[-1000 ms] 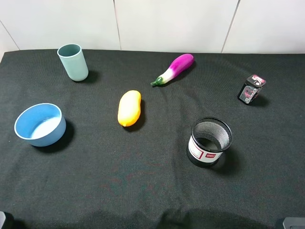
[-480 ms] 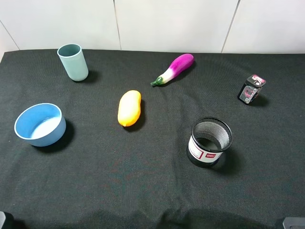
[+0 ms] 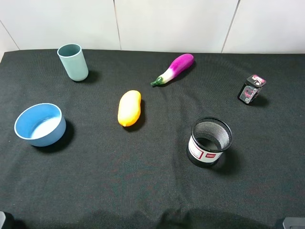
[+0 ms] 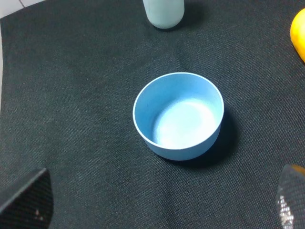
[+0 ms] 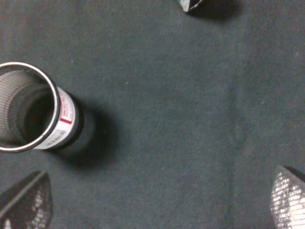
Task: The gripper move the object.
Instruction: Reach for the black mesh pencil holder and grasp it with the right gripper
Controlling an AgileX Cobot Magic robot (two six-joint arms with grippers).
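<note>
The object, a black wire-mesh pen cup with a white label and a small red mark, stands upright on the black cloth, right of centre and toward the front. In the right wrist view the pen cup sits off to one side of my right gripper, whose two fingers are spread wide with only cloth between them. My left gripper is open too, hovering short of a blue bowl. In the high view only the arms' corners show at the bottom edge.
On the cloth are a teal cup at the back left, the blue bowl at the left, a yellow fruit in the middle, a purple eggplant behind it, and a small black-and-pink box at the right.
</note>
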